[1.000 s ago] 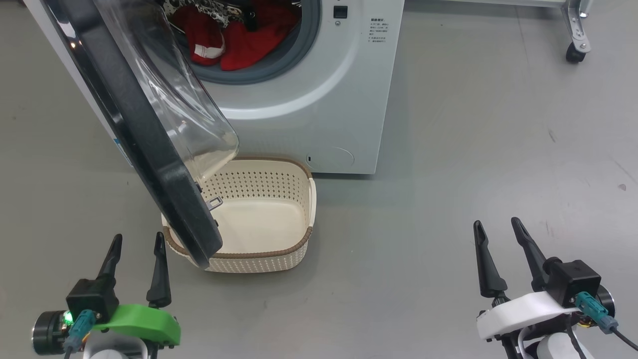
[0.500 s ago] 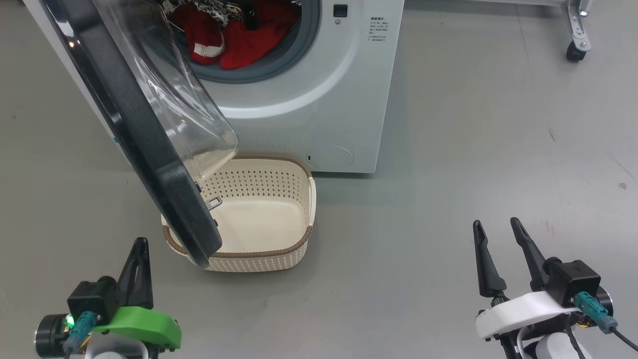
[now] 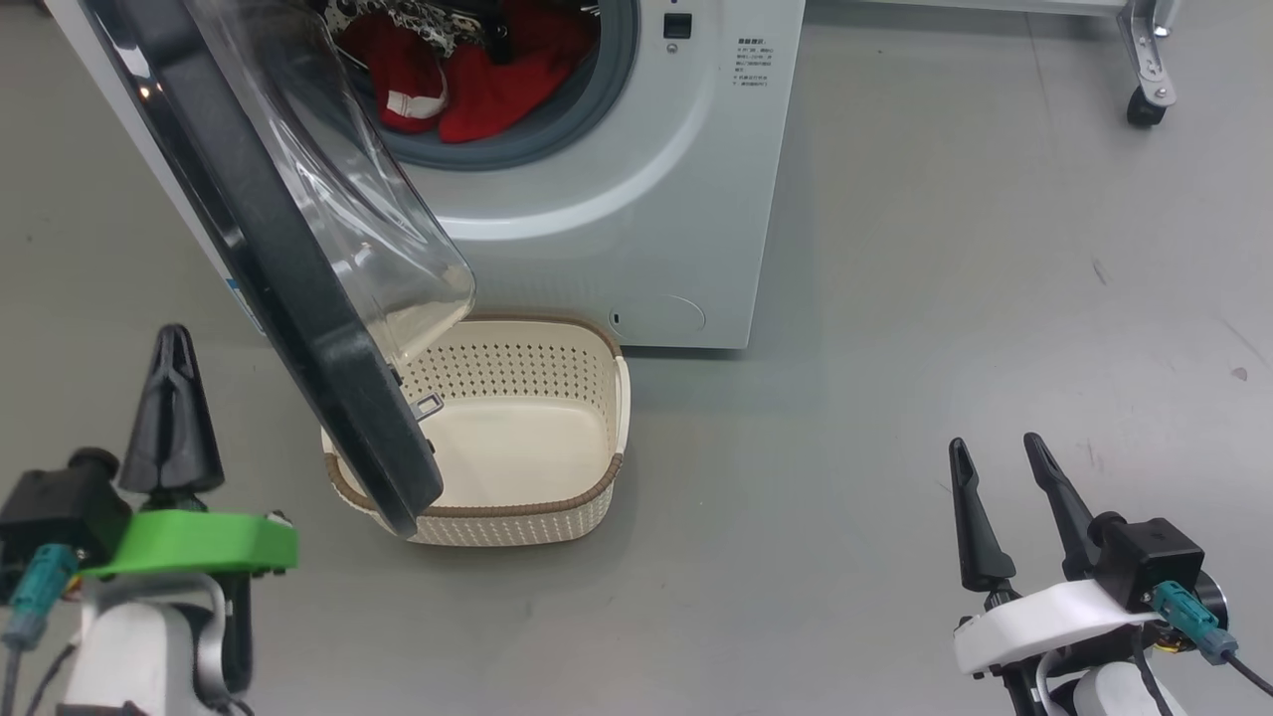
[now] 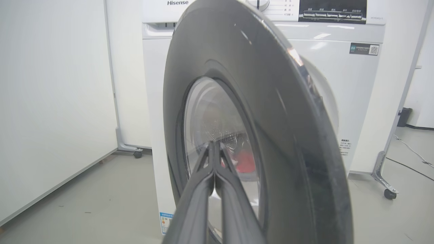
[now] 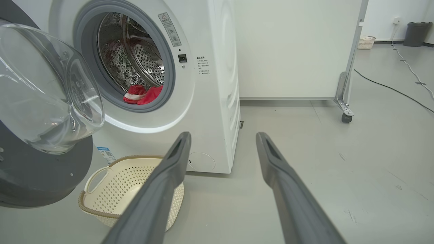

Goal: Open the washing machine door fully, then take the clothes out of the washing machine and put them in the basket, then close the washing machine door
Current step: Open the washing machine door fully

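head view: basket (image 3: 517, 525) on scuffed grey floor (image 3: 895, 348); castor (image 3: 1142, 105) top right.

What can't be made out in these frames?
- Clothes: how many; head view's top edge cuts the drum.
- Basket: near-left corner, head view, behind the washing machine door.
- Washing machine label print: too small, head view.
- Left gripper: touching the door or not, left wrist view, no depth.
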Controlling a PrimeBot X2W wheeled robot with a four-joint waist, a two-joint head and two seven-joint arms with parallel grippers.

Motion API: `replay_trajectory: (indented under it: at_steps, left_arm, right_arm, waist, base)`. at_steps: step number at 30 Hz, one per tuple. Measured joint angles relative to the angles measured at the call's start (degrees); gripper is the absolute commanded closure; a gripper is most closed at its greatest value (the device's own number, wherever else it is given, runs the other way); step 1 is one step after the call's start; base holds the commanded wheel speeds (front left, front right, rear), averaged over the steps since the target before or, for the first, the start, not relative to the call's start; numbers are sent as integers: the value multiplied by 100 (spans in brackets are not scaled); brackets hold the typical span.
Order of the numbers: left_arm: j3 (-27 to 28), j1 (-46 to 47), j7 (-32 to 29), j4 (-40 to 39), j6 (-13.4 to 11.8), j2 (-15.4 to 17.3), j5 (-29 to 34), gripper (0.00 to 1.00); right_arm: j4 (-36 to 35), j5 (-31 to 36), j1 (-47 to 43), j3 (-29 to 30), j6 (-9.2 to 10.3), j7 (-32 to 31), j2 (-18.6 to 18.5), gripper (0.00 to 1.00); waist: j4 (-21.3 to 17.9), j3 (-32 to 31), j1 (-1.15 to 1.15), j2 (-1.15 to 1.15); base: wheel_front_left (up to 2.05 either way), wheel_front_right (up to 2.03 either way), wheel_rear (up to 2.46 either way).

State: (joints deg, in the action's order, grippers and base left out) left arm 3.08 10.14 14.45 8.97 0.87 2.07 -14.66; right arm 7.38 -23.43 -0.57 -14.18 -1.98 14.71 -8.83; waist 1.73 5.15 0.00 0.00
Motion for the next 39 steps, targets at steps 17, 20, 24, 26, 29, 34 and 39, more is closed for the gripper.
replay_trajectory:
  at_steps: [17, 20, 24, 26, 29, 34, 39]
  left_arm:
    - [-115, 942, 31, -1293, 94, 119, 111, 100]
    - [-333, 985, -37, -1390, 153, 121, 263, 100]
    - [-652, 1017, -216, -1500, 254, 118, 354, 100]
    - [-789, 1017, -341, -1495, 282, 112, 358, 100]
    - [-1003, 994, -543, -1443, 318, 100, 357, 100]
    - [-1330, 760, -845, -1251, 381, 77, 305, 100]
    - [-1653, 413, -1174, -981, 408, 66, 159, 100]
  right_arm:
    - [63, 138, 0, 111, -129, 0, 138, 0]
    - [73, 146, -1, 114, -146, 0, 163, 0]
    - [93, 147, -18, 142, -148, 0, 182, 0]
    - [103, 155, -23, 147, -149, 0, 197, 0]
    - [110, 190, -24, 149, -199, 0, 224, 0]
    - [121, 191, -24, 157, -201, 0, 263, 0]
    - [125, 199, -24, 207, -208, 0, 297, 0]
  waist:
    - [-17, -105, 0, 0]
    - [-36, -113, 0, 0]
    - [-60, -110, 0, 0]
    - [-70, -104, 0, 0]
    - [-85, -93, 0, 0]
    - [-109, -72, 0, 0]
    - [-147, -43, 0, 0]
  base:
    - [0, 0, 0]
    - [0, 0, 0]
    - [0, 0, 0]
    - [0, 0, 0]
    - [0, 0, 0]
    - [0, 0, 0]
    - [0, 0, 0]
